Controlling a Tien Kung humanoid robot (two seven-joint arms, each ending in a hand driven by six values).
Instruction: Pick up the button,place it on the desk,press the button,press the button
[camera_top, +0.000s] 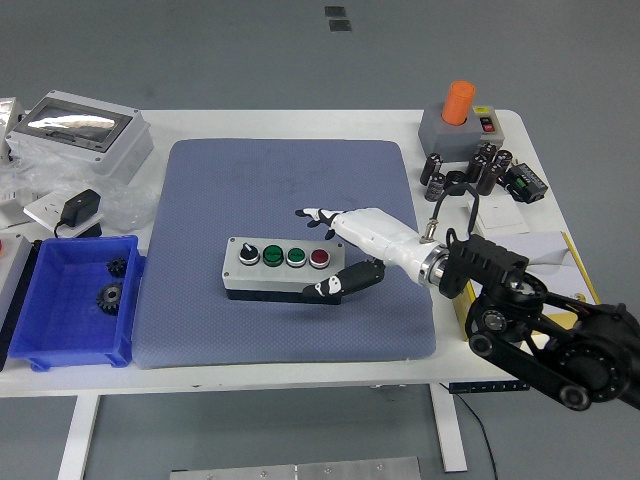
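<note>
The grey button box (277, 268) lies on the blue-grey mat (285, 245), carrying a black knob, two green buttons and a red button (319, 258). My right hand (345, 245), white with black fingertips, is at the box's right end. Its fingers are spread open and lifted off the box; the thumb (335, 284) points along the box's front right corner. It holds nothing. My left arm is out of view.
A blue bin (70, 300) with black gears stands at the left. A grey enclosure (78, 133) and a black adapter (80, 210) lie at the back left. An orange-capped switch box (460, 120), several black capacitors (470, 170) and a yellow-edged booklet (530, 262) are at the right.
</note>
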